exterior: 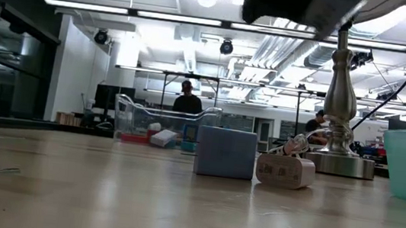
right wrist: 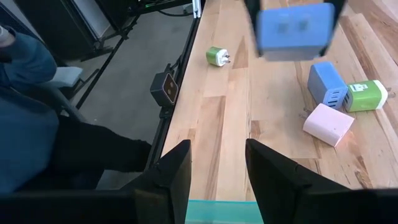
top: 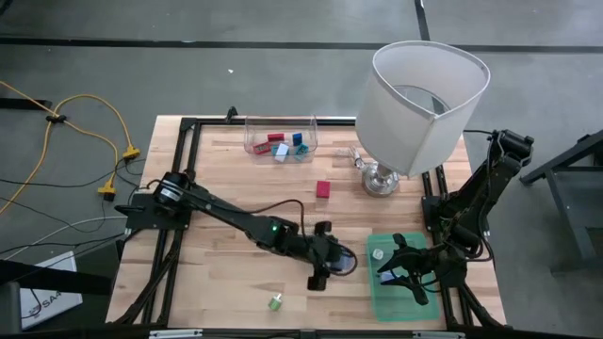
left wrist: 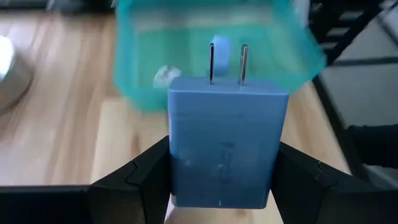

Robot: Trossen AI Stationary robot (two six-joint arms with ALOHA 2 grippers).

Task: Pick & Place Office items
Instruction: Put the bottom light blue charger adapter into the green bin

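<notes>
1. Blue charger is held tight between the 2 fingers of the left pincer, with its 2 metal prongs pointing ahead.
2. It hangs above the counter, just beside the teal bin.
3. This looks like the carrying step: the charger is picked up but not yet dropped.
4. Next, the left pincer would need to go over the bin and open up.
5. The right pincer is open and holds nothing. It sits over the teal bin, so it could get in the way.
6. A green plug lies well apart, near the counter edge.
</notes>
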